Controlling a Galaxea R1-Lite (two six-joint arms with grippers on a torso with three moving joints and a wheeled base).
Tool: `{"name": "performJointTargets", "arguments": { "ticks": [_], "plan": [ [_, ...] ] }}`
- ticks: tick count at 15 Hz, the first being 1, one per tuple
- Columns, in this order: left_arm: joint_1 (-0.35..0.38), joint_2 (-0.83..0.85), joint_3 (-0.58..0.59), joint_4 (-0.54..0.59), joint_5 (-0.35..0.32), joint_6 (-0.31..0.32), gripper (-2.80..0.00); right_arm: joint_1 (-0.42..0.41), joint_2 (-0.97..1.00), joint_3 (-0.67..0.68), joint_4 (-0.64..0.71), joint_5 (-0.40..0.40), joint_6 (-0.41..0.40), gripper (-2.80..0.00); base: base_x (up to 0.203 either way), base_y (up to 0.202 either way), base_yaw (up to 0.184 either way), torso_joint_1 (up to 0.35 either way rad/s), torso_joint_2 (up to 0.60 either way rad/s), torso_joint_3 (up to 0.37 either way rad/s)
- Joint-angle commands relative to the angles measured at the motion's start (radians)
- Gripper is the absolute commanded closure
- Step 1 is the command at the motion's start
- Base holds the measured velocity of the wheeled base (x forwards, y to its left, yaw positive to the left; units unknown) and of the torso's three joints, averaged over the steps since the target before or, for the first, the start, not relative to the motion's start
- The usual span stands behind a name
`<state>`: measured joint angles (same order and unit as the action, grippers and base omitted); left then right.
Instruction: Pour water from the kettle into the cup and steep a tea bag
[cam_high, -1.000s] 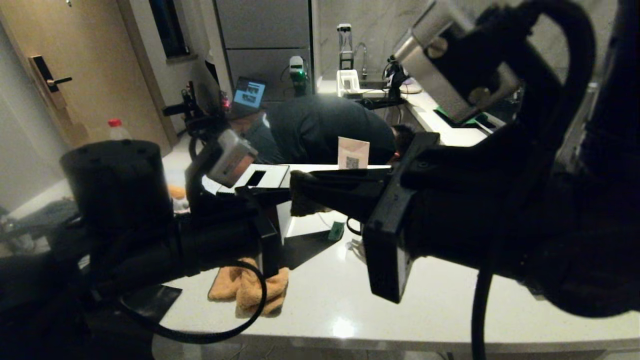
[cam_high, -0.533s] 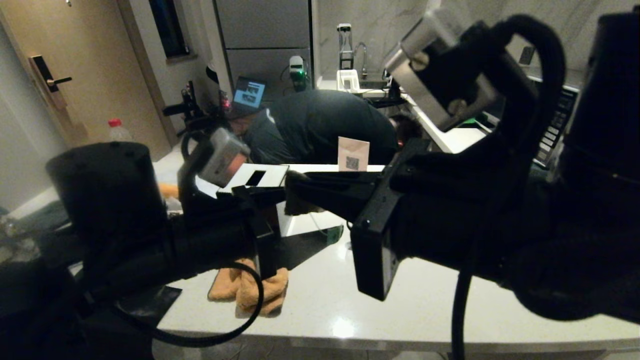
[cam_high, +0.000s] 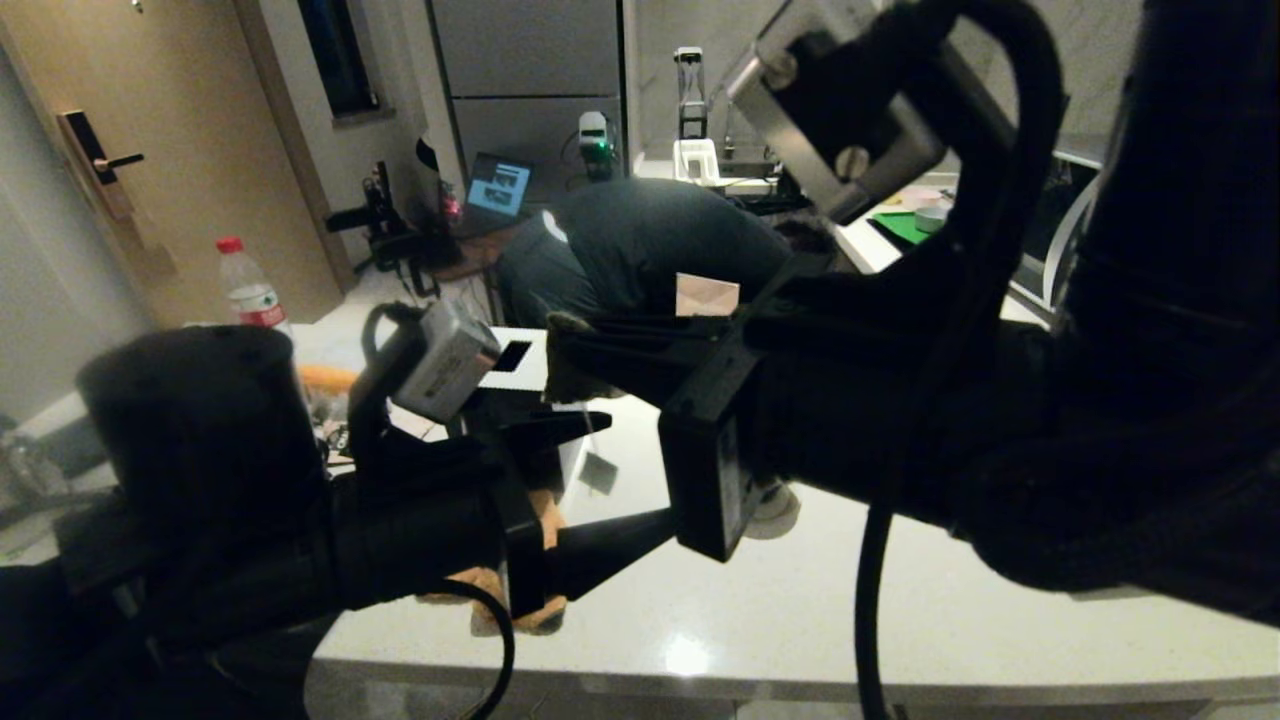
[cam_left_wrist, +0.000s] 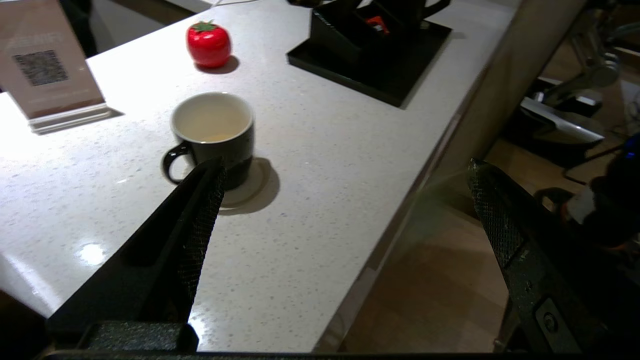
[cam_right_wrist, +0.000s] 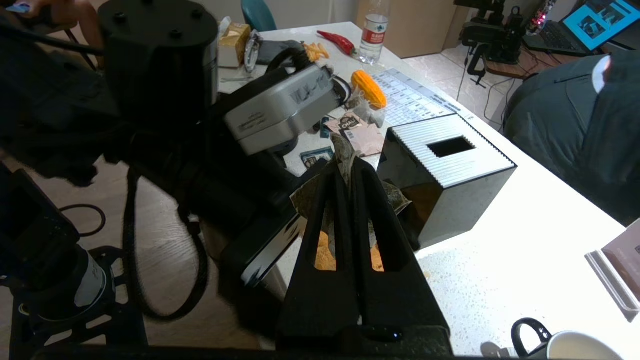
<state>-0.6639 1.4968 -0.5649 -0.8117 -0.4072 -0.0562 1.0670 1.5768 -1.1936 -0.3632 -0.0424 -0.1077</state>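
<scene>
The cup, a black mug with a white inside, stands on a round pale coaster on the white counter, and pale yellowish water lies in it. My left gripper hangs open above the counter's front edge, one finger just in front of the cup. In the head view my left gripper is low and central. My right gripper is shut on the grey-green tea bag, held above the counter left of the cup. The kettle is out of view.
A black tissue box with a ribbed white top stands beside the right gripper, with an orange cloth below it. A red tomato-shaped thing, a QR sign and a black tray lie beyond the cup. A person bends behind the counter.
The right arm has hardly moved, with the tea bag in its gripper. The left arm has sunk, and its open fingers are now a little lower over the counter.
</scene>
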Motion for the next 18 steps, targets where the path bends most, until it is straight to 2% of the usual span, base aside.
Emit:
{"name": "performJointTargets", "arguments": {
  "ticks": [1, 18],
  "plan": [
    [-0.010, -0.010, 0.005, -0.006, -0.002, -0.002, -2.80, 0.001, 0.006, 0.007, -0.006, -0.001, -0.002, 0.00, 0.000, 0.000, 0.000, 0.000, 0.00, 0.000],
    [0.001, 0.016, -0.013, -0.037, -0.004, -0.004, -2.80, 0.001, -0.001, 0.063, -0.017, -0.001, -0.004, 0.00, 0.000, 0.000, 0.000, 0.000, 0.00, 0.000]
  ]
}}
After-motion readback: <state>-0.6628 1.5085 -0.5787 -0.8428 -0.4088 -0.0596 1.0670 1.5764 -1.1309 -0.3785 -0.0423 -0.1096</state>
